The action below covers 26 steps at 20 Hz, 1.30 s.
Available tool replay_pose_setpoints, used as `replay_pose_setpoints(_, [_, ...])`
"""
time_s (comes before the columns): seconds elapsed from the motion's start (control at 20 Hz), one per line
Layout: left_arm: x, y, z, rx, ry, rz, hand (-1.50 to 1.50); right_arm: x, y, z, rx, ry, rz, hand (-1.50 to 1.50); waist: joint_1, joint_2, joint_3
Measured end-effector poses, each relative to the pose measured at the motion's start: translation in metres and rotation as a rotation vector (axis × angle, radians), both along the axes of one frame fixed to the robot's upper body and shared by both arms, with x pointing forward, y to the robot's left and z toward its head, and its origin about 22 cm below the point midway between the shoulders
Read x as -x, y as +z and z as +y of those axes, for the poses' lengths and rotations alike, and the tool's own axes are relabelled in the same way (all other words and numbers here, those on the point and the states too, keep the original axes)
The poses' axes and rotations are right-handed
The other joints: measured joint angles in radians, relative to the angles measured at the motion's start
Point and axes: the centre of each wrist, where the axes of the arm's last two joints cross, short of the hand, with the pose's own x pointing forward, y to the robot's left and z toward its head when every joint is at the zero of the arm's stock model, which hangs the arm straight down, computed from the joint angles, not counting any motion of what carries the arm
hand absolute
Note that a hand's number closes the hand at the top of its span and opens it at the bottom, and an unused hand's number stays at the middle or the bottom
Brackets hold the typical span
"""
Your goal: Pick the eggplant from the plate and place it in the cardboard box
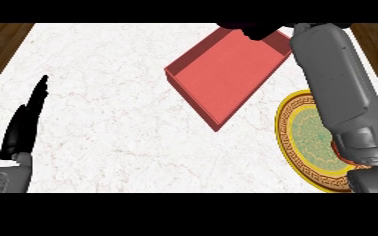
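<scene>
The red box (225, 75) lies open on the marble counter, turned at an angle, right of centre. A gold-rimmed plate (284, 130) with a green middle sits at the right edge, half covered by my grey right forearm (332, 80). No eggplant shows on the visible part of the plate or inside the box. My right hand (255, 30) is over the box's far corner, cut off by the top of the view, so whatever it may hold is hidden. My left hand (26, 120) rests open at the left edge with its fingers pointing up.
White marble counter (111, 105) spreads between the left hand and the box. Dark wood floor shows at the top left corner (11, 37) and top right corner, marking the counter's far edges.
</scene>
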Motion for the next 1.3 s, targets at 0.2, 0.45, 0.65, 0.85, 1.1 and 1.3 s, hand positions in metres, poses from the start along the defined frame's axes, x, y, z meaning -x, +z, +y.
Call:
replay_pose_setpoints(0.2, [-0.007, 0.003, -0.003, 0.004, -0.014, -0.003, 0.00, -0.013, -0.011, 0.023, -0.006, -0.015, 0.030, 1.50, 0.011, 0.006, 0.000])
replay_pose_setpoints(0.45, [-0.013, 0.011, 0.000, 0.000, -0.026, -0.017, 0.00, -0.020, -0.032, 0.040, 0.035, -0.063, 0.054, 1.50, 0.027, 0.014, 0.000])
replay_pose_setpoints(0.65, [-0.013, 0.007, -0.001, -0.004, -0.031, -0.018, 0.00, -0.021, -0.047, 0.050, 0.007, -0.112, 0.122, -1.50, 0.036, 0.019, 0.000])
replay_pose_setpoints(0.85, [-0.015, 0.009, -0.003, -0.003, -0.046, -0.022, 0.00, -0.022, -0.060, 0.050, -0.038, -0.133, 0.198, -1.50, 0.046, 0.024, 0.000])
replay_pose_setpoints(1.1, [-0.017, 0.009, -0.012, -0.001, -0.052, -0.028, 0.00, -0.021, -0.068, 0.051, -0.098, -0.122, 0.184, -1.50, 0.053, 0.027, 0.001])
replay_pose_setpoints(1.3, [-0.015, 0.009, -0.012, 0.004, -0.052, -0.021, 0.00, -0.022, -0.065, 0.047, -0.181, -0.111, 0.100, -1.50, 0.052, 0.025, 0.002])
